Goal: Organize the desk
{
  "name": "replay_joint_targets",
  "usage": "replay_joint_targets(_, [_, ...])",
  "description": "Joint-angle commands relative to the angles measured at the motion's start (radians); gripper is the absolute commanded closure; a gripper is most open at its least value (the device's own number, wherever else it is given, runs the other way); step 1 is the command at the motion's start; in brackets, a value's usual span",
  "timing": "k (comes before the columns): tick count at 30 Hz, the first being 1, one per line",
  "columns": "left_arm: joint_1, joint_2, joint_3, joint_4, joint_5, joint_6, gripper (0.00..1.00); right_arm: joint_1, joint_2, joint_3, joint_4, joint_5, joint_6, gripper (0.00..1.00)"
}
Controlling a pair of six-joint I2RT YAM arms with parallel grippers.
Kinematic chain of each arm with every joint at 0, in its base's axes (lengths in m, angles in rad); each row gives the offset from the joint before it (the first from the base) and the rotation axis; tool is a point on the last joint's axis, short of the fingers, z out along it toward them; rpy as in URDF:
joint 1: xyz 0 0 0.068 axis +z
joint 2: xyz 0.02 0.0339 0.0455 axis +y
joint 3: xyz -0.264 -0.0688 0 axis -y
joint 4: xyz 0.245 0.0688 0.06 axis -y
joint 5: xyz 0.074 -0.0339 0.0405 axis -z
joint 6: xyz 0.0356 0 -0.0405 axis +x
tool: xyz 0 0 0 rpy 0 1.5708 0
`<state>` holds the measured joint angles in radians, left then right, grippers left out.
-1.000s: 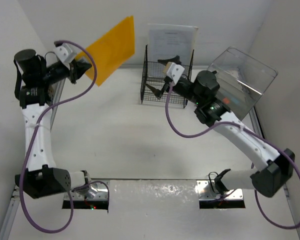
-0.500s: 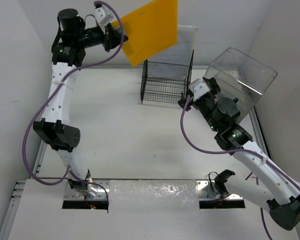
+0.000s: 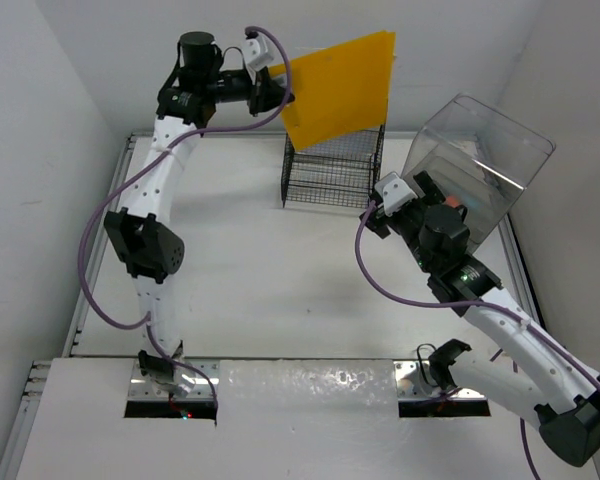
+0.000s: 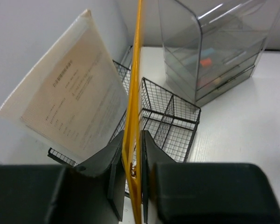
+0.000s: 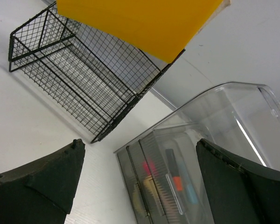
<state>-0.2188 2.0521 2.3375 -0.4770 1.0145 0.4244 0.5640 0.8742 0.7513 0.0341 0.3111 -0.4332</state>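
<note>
A flat yellow sheet, pinched in the near-closed jaws of the left gripper, hides the rear of the black wire-mesh rack. The right gripper gapes wide and empty beside the rack, and the matte-white desk lies beneath it.

The large flat white rectangular desk has a smooth, matt top, edged on the left by a dull silver metal rail. At the far side, the black wire-mesh rack is thin metal with a faint sheen. The flat orange-yellow plastic folder looks smooth and satiny. The clear plastic drawer box, far right, is glossy with bright reflections. The white printed sheet is matt paper.
</note>
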Motion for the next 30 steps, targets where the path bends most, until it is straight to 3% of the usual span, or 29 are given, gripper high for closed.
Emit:
replay_joint_targets(1, [-0.008, 0.045, 0.035, 0.055, 0.021, 0.063, 1.00, -0.007, 0.000, 0.006, 0.004, 0.008, 0.019, 0.01])
replay_joint_targets(10, [-0.008, 0.063, -0.010, -0.026, -0.005, 0.230, 1.00, -0.009, 0.019, -0.006, -0.005, 0.000, 0.034, 0.01])
replay_joint_targets(14, [-0.008, 0.060, -0.035, -0.148, -0.014, 0.347, 1.00, -0.010, 0.058, 0.020, -0.008, -0.015, 0.039, 0.01])
replay_joint_targets(17, [-0.008, 0.002, -0.104, -0.124, -0.010, 0.375, 1.00, -0.015, 0.084, 0.068, -0.008, -0.030, 0.030, 0.01])
replay_joint_targets(20, [-0.008, -0.030, -0.110, -0.107, -0.027, 0.386, 1.00, -0.029, 0.140, 0.167, -0.031, -0.076, 0.007, 0.01])
replay_joint_targets(30, [-0.014, 0.089, -0.055, -0.016, -0.030, 0.246, 1.00, -0.114, 0.457, 0.642, -0.143, -0.289, -0.016, 0.01])
